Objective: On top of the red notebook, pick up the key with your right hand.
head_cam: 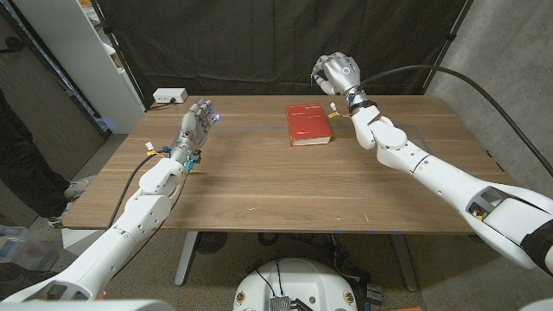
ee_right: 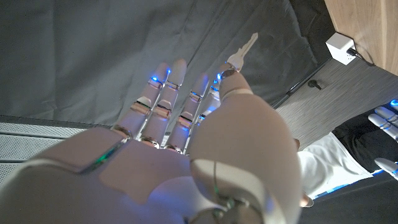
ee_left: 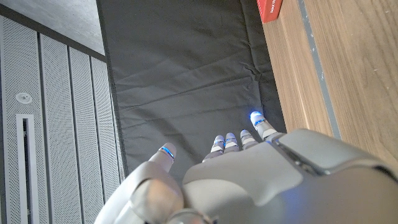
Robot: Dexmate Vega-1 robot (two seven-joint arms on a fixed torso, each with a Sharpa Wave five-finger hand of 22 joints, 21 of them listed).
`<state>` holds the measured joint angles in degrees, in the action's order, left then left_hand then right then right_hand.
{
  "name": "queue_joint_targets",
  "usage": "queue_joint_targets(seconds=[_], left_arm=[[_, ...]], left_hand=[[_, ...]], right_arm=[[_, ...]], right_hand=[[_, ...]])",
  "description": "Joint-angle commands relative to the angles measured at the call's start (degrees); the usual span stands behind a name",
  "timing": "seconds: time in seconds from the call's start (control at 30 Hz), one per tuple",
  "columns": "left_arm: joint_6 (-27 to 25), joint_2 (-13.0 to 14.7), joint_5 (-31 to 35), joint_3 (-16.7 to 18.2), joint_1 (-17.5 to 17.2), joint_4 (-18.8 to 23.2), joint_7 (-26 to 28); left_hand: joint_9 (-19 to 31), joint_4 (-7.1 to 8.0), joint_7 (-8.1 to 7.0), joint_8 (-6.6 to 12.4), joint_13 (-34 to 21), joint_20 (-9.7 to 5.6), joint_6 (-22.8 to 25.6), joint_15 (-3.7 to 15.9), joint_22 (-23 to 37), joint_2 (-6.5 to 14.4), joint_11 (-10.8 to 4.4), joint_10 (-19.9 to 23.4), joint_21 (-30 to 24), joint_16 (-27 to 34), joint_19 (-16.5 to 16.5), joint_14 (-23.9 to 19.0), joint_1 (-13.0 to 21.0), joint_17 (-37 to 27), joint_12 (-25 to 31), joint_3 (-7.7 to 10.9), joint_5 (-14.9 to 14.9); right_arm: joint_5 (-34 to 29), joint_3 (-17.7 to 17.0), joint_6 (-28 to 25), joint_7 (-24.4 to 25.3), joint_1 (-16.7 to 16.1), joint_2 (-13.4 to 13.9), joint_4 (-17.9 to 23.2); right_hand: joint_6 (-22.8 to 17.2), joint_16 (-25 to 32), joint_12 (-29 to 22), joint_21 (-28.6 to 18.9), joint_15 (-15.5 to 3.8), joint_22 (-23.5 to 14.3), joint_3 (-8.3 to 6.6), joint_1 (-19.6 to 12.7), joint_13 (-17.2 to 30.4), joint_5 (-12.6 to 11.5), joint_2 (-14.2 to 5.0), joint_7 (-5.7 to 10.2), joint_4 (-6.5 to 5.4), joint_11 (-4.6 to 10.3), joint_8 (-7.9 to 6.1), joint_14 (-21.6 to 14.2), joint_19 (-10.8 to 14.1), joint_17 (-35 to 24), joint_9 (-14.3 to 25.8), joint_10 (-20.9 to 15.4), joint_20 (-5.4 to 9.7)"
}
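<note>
Right robot hand (head_cam: 335,72) holds the small silver metal key (ee_right: 244,50) raised above the far edge of the wooden desk (head_cam: 285,186)
The key is pinched between the thumb and a fingertip of the right robot hand (ee_right: 186,124), with its blade projecting beyond the fingertips in the right wrist view; in the head view the key is too small to make out within the hand. The red rectangular hardcover notebook (head_cam: 308,124) lies flat on the desk, just beside and below the raised hand, and only its corner (ee_left: 268,9) enters the left wrist view. The left robot hand (head_cam: 195,127) stands at the desk's left side, fingers extended and apart, holding nothing; its back (ee_left: 249,180) covers the palm side. A white power box (head_cam: 169,95) sits at the far left corner
</note>
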<state>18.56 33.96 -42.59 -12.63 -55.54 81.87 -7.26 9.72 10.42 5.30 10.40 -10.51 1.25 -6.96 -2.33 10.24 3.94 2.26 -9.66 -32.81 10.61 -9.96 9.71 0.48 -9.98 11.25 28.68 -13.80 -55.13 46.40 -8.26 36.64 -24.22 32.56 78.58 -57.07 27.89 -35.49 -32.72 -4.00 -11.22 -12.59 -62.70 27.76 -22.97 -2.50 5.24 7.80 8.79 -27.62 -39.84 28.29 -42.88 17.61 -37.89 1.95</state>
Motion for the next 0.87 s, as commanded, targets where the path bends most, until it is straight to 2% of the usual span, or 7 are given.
queue_joint_targets(seconds=[0.03,0.5,0.87], left_arm=[[-0.47,0.53,-0.89,-0.03,2.12,-2.85,-3.67],[-0.33,0.38,-1.77,0.02,5.35,-8.25,-9.15],[-2.57,0.3,-1.37,-0.91,5.84,-8.12,-9.51]], left_hand=[[0.31,-0.03,0.02,0.09,-0.17,0.24,0.16,-0.44,0.23,5.52,0.31,-0.52,0.03,0.15,-4.1,4.46,-0.02,-0.12,0.26,-0.31,-0.48],[0.31,-0.03,0.04,0.07,-0.17,0.21,0.13,-0.46,0.24,5.52,0.32,-0.53,0.18,0.14,-4.05,4.48,-0.02,-0.12,0.26,-0.35,-0.51],[0.31,-0.01,0.05,0.05,-0.17,0.19,0.08,-0.46,0.25,5.53,0.31,-0.75,0.33,0.09,-4.08,4.62,-0.02,-0.12,0.17,-0.38,-0.54]], right_arm=[[-1.32,0.72,-2.88,-0.76,0.58,-0.4,-0.07],[-3.19,1.72,-7.16,-2.58,1.21,-1.34,0.46],[-2.45,0.78,-7.84,-1.85,-0.88,-0.11,2.6]], right_hand=[[-1.45,-0.41,-0.14,-0.25,-8.58,0.02,0.28,-0.77,0.16,-0.54,-0.28,-0.63,-0.02,0.18,-9.54,-0.61,0.09,-0.19,1.08,-0.23,0.33],[-1.6,-1.07,-0.16,-0.48,-8.59,0.04,0.52,-0.81,0.17,-0.77,-0.22,-0.73,-0.14,0.16,-9.88,-0.89,0.16,-0.41,0.74,-0.53,0.26],[-1.51,-1.41,-0.1,-0.55,-8.61,0.06,0.71,-0.9,0.19,-0.94,-0.17,-0.68,-0.18,0.35,-10.12,-1.24,-0.02,-0.66,0.62,-0.55,0.37]])
